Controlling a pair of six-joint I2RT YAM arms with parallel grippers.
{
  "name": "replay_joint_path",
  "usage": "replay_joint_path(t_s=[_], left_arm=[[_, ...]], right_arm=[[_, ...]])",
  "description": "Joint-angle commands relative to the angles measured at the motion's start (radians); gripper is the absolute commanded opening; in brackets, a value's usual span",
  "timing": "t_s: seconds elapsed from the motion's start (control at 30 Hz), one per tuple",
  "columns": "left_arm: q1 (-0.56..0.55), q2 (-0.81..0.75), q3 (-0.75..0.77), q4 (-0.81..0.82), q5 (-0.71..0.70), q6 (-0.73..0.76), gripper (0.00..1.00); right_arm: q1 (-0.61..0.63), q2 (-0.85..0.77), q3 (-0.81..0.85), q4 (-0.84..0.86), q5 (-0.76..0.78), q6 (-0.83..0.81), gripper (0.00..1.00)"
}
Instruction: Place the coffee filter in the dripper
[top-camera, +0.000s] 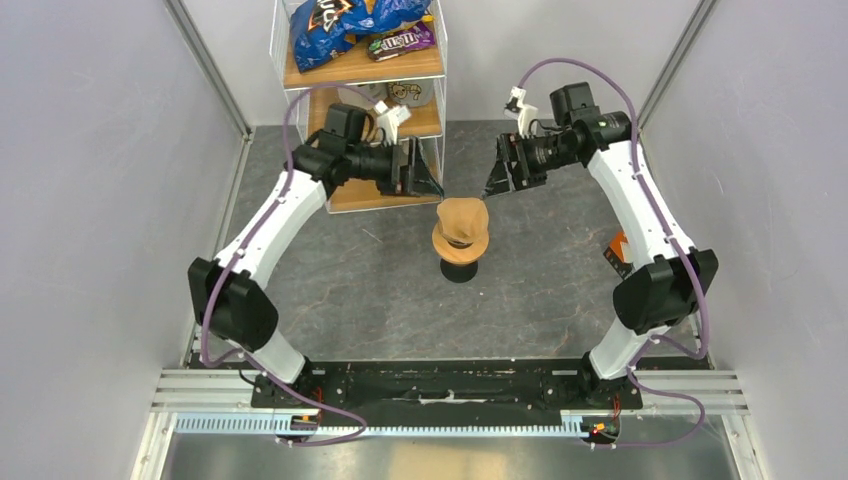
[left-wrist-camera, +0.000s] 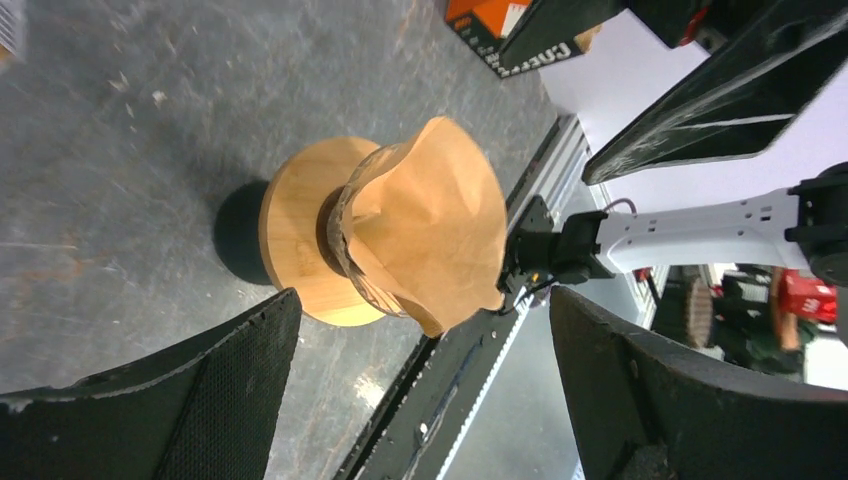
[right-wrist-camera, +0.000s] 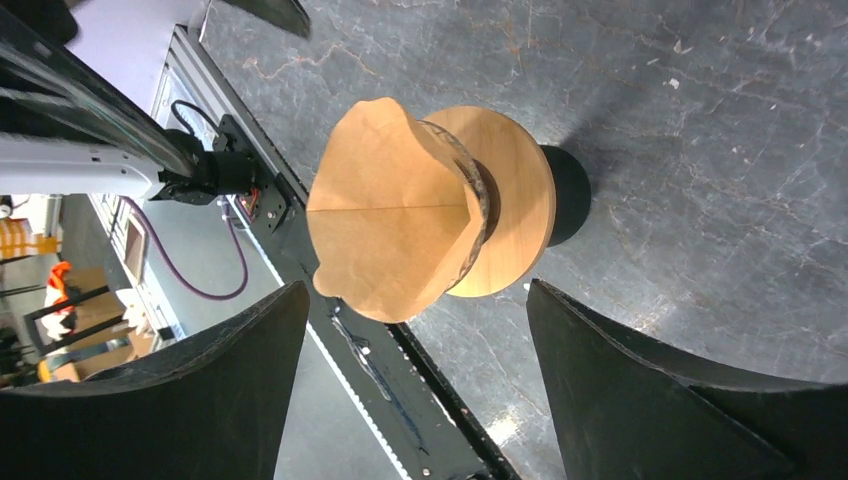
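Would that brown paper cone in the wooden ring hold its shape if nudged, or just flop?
Probably floppy: the paper filter looks thin and creased, with a wavy rim. Likely very light, so a nudge could shift it in the dripper. It stands well above the wooden ring, so it may tilt.

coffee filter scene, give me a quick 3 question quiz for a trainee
1. Fill the gap: the left claw and the right claw both stand ____, clear of the paper.
2. What holds the coffee filter? A: the dripper. B: the left claw. C: the right claw.
3. True or false: the coffee filter's top edge sticks out past the dripper's wooden collar.

Key: 1 open; 2 A; 3 true.
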Motion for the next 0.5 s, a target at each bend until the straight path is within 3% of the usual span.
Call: replay_joint_path(t_s=[0.0,0.13,0.23,0.47], left_arm=[[0.055,-0.116,0.116,-0.094,-0.024,0.116,0.98],[0.112,-0.204,0.142,-0.168,-0.059,0.207,0.98],[0.125,-0.293,0.120,-0.217,-0.173,0.282,0.98],[0.127,-0.461,-0.041,-0.280,-0.434,0.452,0.99]], right_arm=[[-0.017,-0.114,0.064,-0.026,0.007,-0.038,0.91],[-0.042,-0.217,0.032,0.002,0.059,-0.054,0.97],[-0.058,-0.299,-0.043,0.026,0.103,-0.064,0.97],[-0.087,-0.493,-0.359,0.170,0.224,-0.050,0.97]])
